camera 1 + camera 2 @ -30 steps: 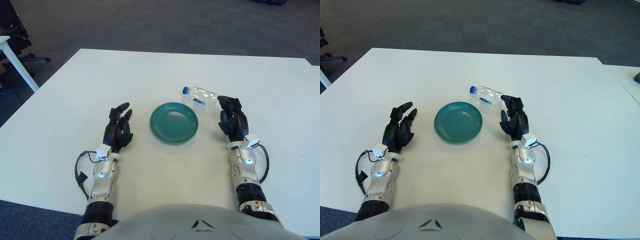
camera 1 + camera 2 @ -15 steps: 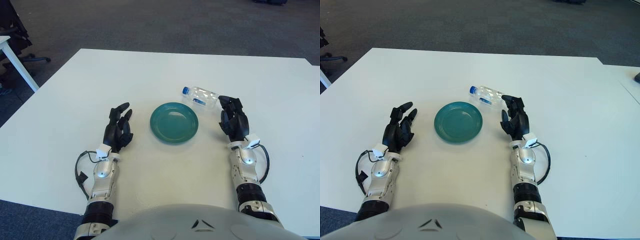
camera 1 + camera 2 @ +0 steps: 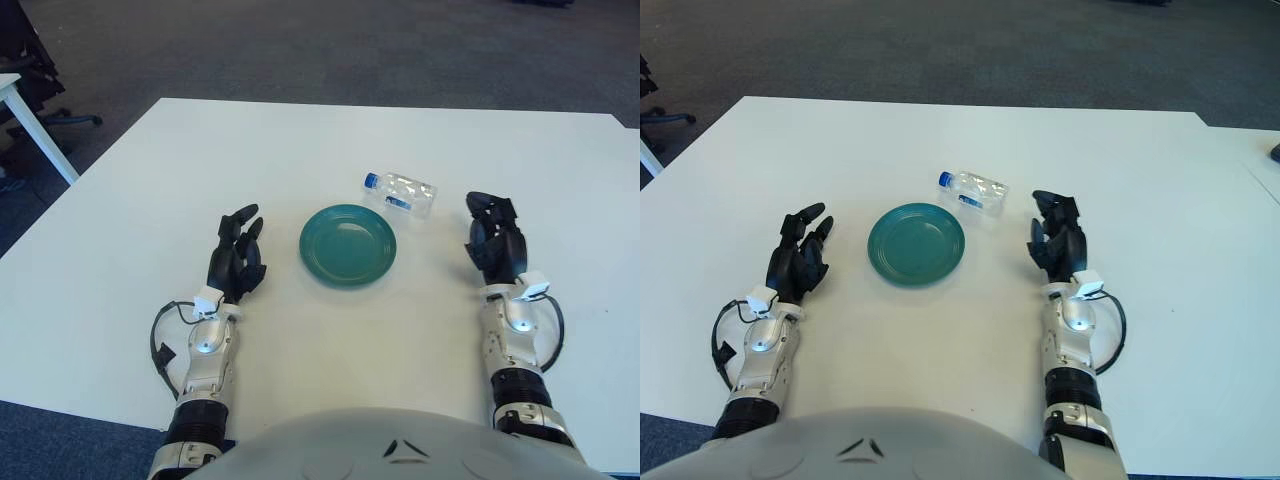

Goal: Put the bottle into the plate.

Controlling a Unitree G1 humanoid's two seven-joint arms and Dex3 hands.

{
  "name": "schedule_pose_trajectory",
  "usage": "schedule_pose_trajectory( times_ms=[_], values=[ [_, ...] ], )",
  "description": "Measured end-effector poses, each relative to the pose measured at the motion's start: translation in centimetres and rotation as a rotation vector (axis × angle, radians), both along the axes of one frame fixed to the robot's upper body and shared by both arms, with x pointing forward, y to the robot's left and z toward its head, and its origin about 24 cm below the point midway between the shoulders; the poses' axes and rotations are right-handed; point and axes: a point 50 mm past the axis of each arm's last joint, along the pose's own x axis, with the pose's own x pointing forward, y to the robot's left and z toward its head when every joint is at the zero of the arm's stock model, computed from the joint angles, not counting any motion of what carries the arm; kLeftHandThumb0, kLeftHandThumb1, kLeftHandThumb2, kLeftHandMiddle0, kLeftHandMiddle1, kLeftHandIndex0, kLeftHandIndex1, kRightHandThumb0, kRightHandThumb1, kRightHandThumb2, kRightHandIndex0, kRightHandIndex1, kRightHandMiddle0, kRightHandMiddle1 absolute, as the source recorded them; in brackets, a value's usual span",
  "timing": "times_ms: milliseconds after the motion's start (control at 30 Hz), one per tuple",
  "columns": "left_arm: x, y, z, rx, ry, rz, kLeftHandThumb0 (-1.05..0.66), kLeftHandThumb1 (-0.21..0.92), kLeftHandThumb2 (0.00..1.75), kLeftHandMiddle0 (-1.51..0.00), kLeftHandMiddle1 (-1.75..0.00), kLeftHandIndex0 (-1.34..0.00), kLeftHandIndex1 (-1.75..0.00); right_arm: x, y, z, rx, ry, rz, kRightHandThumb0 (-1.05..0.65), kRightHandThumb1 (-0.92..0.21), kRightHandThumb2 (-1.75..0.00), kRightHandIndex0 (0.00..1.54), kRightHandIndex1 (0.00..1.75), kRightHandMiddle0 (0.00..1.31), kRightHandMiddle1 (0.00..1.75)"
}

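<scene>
Bottle: the clear plastic bottle (image 3: 399, 192) with a blue cap lay on its side on the white table (image 3: 300, 150), cap pointing toward the table's left edge, roughly midway between the far and near edges and a little right of centre.
Bottle and plate: it lay just beyond the far-right rim of the green plate (image 3: 348, 244), close to the rim but apart from it; nothing lay in the plate.
Right hand: the right hand (image 3: 494, 246) showed to the right of the plate, nearer the near edge than the bottle, with its fingers loosely spread and holding nothing.
Bottle and right fingers: the right fingertips (image 3: 486, 206) pointed toward the far edge and lay to the right of the bottle's base and slightly nearer the robot; a strip of bare table separated them from the bottle, so there was no touch.
Left hand: the left hand (image 3: 236, 262) showed to the left of the plate, fingers relaxed and open, holding nothing, well apart from the bottle.
Edges: bottle, plate and both hands all sat well inside the table, away from every edge.
Open room: bare tabletop stretched beyond the bottle to the far edge, to the right of the right hand, and between each hand and the plate.
Surroundings: dark carpet (image 3: 300, 40) lay past the far edge, and an office chair (image 3: 25, 70) stood off the far-left corner.
</scene>
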Motion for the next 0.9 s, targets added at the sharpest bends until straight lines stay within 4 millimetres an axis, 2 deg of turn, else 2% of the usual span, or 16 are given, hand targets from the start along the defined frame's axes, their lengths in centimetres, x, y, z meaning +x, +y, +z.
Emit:
schedule_pose_trajectory(
  times_ms=[267,333,367,500,800,900],
  values=[
    [0.6,-0.3,0.0,-0.008,0.0,-0.008,-0.76,0.92,0.71,-0.43,-0.09,0.0,-0.97,1.7,-0.4,2.5,-0.051,-0.124,0.0,-0.69,-0.83,-0.57,0.29,0.51,0.16,1.34],
    [0.8,-0.3,0.1,-0.008,-0.011,-0.01,-0.76,0.92,0.7,-0.43,-0.09,0.0,-0.97,2.1,-0.1,2.8,-0.087,-0.126,-0.002,-0.76,-0.8,-0.57,0.24,0.45,0.06,1.24],
    [0.9,-0.3,0.3,-0.008,-0.02,-0.01,-0.77,0.92,0.69,-0.43,-0.09,0.0,-0.98,2.3,0.1,3.0,-0.125,-0.122,-0.008,-0.82,-0.85,-0.5,0.2,0.38,0.04,1.1],
    [1.3,-0.4,0.7,-0.007,-0.041,-0.013,-0.77,0.92,0.68,-0.44,-0.09,0.0,-0.99,3.7,1.3,4.2,-0.267,-0.122,-0.007,-0.95,-0.91,-0.4,0.14,0.22,0.01,0.78],
    [1.6,-0.7,0.8,-0.016,-0.047,-0.018,-0.78,0.92,0.69,-0.44,-0.09,0.0,-0.99,8.2,4.3,8.2,-0.701,-0.139,0.035,-1.04,-0.92,-0.47,0.07,0.1,0.0,0.42],
    [1.6,-0.8,0.8,-0.018,-0.047,-0.019,-0.78,0.92,0.69,-0.43,-0.09,0.0,-0.99,9.8,5.6,9.2,-0.888,-0.131,0.06,-1.05,-0.92,-0.48,0.08,0.09,0.0,0.41]
  ],
)
